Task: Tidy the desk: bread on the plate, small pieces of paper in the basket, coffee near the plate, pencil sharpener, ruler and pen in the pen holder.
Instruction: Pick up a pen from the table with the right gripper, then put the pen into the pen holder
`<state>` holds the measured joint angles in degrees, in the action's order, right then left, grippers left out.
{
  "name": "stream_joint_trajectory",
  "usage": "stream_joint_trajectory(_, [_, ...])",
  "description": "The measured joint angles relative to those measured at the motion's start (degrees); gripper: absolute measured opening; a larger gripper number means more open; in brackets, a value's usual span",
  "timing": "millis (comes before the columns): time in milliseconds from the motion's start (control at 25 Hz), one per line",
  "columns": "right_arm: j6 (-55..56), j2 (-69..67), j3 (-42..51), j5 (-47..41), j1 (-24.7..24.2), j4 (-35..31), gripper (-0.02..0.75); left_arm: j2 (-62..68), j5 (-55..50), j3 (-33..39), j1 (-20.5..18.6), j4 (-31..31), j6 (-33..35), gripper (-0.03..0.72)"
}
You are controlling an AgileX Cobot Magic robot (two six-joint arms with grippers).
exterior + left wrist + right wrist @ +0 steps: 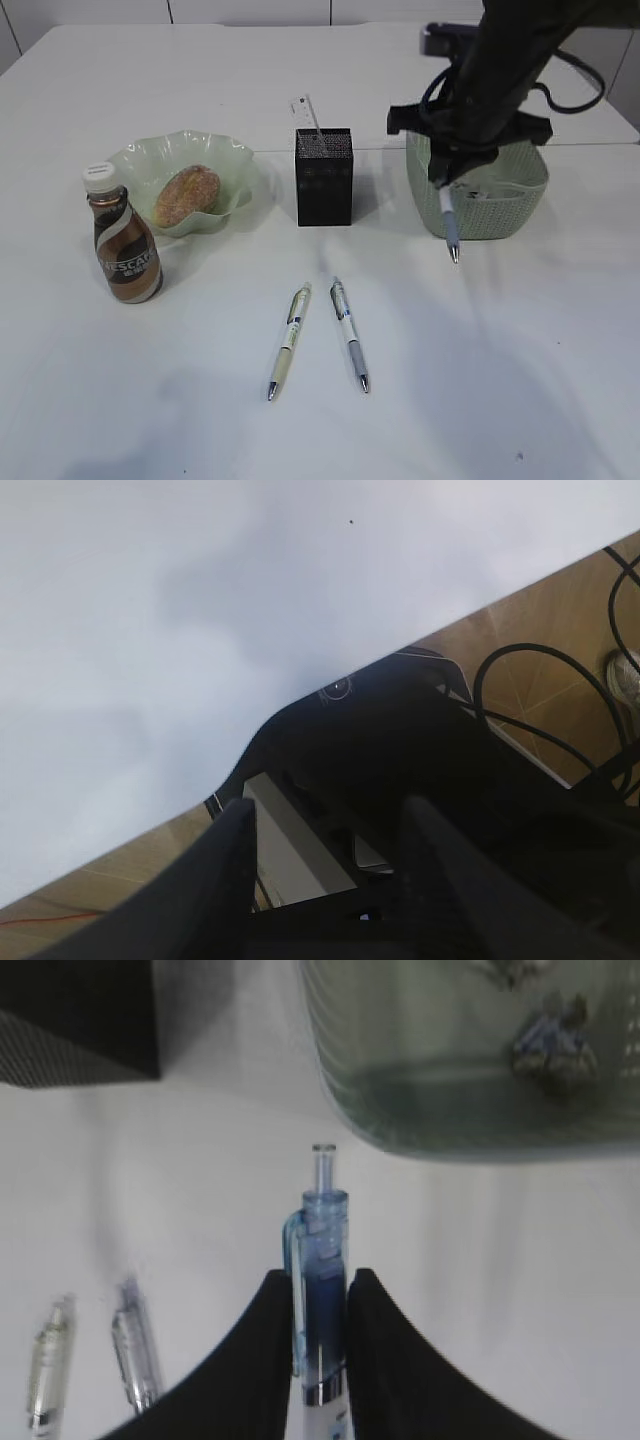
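Right end effector [318, 1335] is clamped on a blue pen [318, 1290], held tip down above the worktop [480, 380] just in front of the basket [500, 215]. Left end effector [325, 880] stands partly open, holding nothing, at the worktop edge. Bread [186, 195] sits in the plate [225, 155]; coffee [122, 240] is beside it. Ruler [308, 115] stands in the pen holder [324, 180]. Two pens [288, 340] [349, 332] lie on the worktop.

White desk [500, 380] with coffee [122, 238], plate [150, 160], pen holder [324, 176], basket [500, 215], two pens [318, 338].
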<state>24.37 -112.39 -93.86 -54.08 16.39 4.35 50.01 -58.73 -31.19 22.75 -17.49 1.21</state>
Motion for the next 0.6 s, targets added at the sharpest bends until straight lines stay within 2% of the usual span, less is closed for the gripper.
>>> stream_joint_trajectory(160, [-3.26, 0.00, -6.18, 2.06, 0.33, -0.21, 0.142, 0.00, 0.00, 0.00, 0.00, 0.00, 0.00, 0.328])
stream_joint_trajectory(320, [-5.70, 0.00, -7.56, 8.62, 0.87, -0.34, 0.142, 0.00, 0.00, 0.00, 0.00, 0.00, 0.00, 0.328])
stream_joint_trajectory(440, [-5.70, 0.00, -7.56, 8.62, 0.87, -0.34, 0.142, 0.00, 0.00, 0.00, 0.00, 0.00, 0.00, 0.328])
stream_joint_trajectory(480, [-6.96, 0.00, -7.56, 17.12, 1.93, -0.34, 0.142, 0.00, 0.00, 0.00, 0.00, 0.00, 0.00, 0.328])
stream_joint_trajectory(600, [-7.06, 0.00, -7.56, 22.27, 2.57, -0.34, 0.141, 0.00, 0.00, 0.00, 0.00, 0.00, 0.00, 0.328])
